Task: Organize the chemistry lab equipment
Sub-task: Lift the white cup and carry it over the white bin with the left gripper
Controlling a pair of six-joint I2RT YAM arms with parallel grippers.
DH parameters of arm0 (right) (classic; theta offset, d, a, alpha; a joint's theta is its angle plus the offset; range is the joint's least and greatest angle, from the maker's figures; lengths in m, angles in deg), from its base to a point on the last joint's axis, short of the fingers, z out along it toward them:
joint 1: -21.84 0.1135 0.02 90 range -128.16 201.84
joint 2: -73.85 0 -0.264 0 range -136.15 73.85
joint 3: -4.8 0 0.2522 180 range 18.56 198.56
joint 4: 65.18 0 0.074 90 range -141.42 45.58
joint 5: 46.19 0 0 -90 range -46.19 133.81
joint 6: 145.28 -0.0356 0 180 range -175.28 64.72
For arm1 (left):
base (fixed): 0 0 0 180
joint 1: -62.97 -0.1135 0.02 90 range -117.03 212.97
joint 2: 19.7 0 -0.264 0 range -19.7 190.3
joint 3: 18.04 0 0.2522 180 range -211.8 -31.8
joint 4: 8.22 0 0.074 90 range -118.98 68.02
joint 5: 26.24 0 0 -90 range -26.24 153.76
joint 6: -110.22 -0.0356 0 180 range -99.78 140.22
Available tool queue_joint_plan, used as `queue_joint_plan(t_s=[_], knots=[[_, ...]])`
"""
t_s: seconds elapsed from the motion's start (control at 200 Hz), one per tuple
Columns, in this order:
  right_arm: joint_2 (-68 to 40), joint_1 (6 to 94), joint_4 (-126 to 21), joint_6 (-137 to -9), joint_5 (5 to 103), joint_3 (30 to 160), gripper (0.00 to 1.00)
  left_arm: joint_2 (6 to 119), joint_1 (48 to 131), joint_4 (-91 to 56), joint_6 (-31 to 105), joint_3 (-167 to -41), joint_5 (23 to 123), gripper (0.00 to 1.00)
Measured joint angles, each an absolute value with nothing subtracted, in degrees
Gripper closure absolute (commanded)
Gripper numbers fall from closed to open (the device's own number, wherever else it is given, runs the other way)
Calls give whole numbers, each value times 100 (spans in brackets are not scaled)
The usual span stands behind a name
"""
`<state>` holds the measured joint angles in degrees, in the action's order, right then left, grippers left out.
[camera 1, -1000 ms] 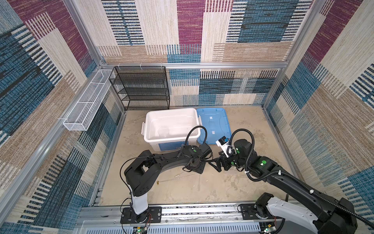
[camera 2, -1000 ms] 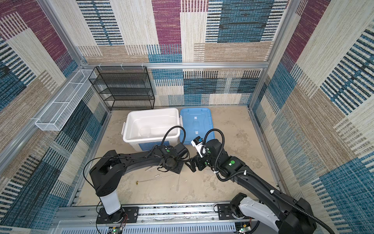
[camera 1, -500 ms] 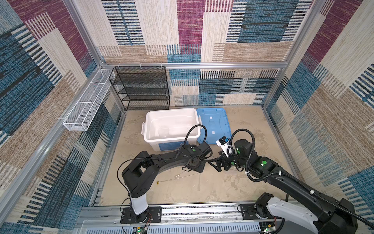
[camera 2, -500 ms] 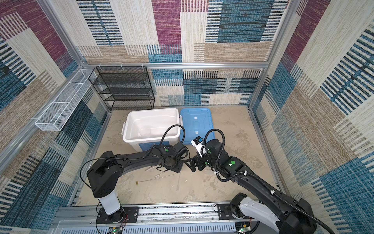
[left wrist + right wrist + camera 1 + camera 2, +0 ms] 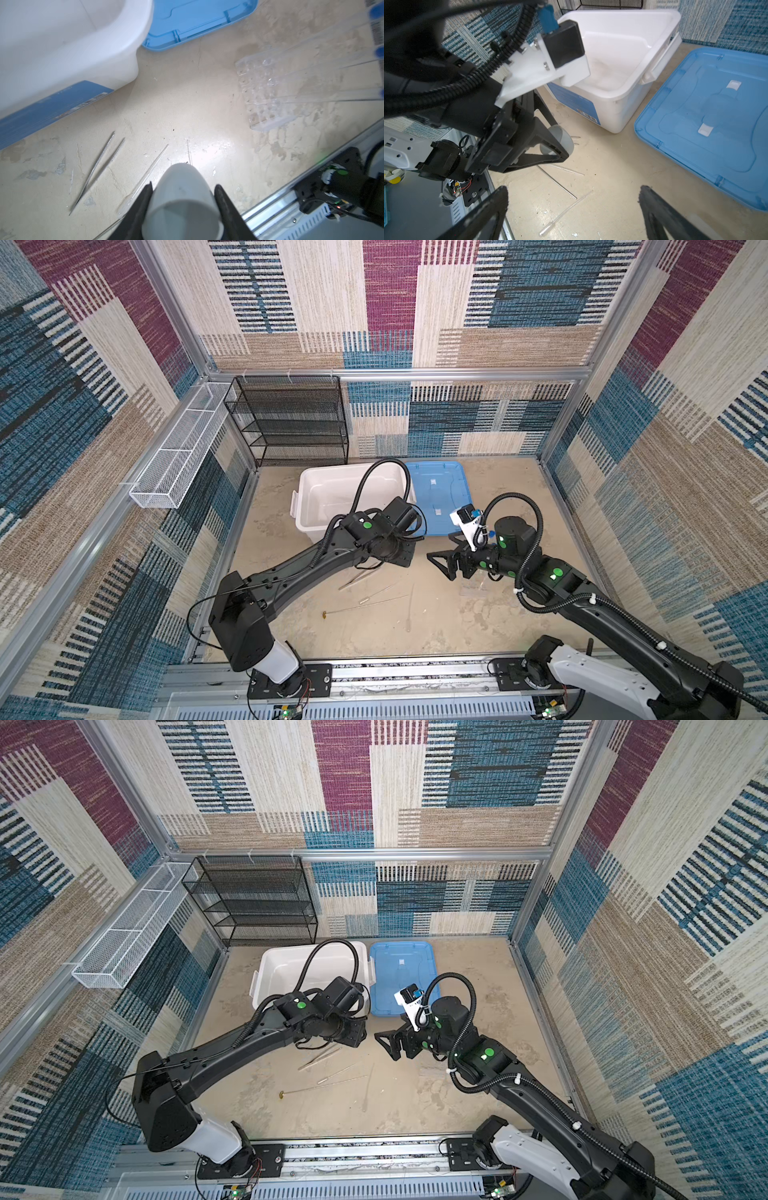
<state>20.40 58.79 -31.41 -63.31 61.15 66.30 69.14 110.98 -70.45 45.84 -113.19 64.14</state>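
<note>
Beige and stained, the bench floor (image 5: 457,626) carries all the things. Near its front edge lies the thin metal rod (image 5: 365,603), flat, with a small brass-coloured end. Two clear pipettes lie near it. Just behind them lie the metal tweezers (image 5: 95,168), with the tips spread.

Above the tweezers, at the middle of the bench, the left gripper (image 5: 182,207) holds a frosted cup (image 5: 180,199). Its two fingers press on the sides of the cup, about half open. The right gripper (image 5: 571,207) faces it from the right side. Its jaws stand wide apart and hold nothing.

Toward the right edge stands the clear tube rack (image 5: 268,91), and three clear blue-capped test tubes (image 5: 332,62) lean over it. I cannot tell how deep they sit in the holes.

Farther back stands the white bin (image 5: 307,497), open. The blue lid (image 5: 449,489) lies flat beside it on the right. The black mesh shelf (image 5: 291,423) stands against the back wall.
</note>
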Motion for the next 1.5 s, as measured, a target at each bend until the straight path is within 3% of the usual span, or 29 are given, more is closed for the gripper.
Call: queue_joint_plan(t_s=[0.381,0.886,1.497], knots=[[1266,5879,-3545,-6206,6133,7706,1,6704,9863,-7980,3977,-12637,6589,64],[-767,5886,-3932,-6300,6526,9356,1,7968,8526,-8761,3255,-14044,6723,66],[-3123,6098,-3213,-5909,6745,11491,1,9006,7730,-8912,2934,-13712,6218,67]])
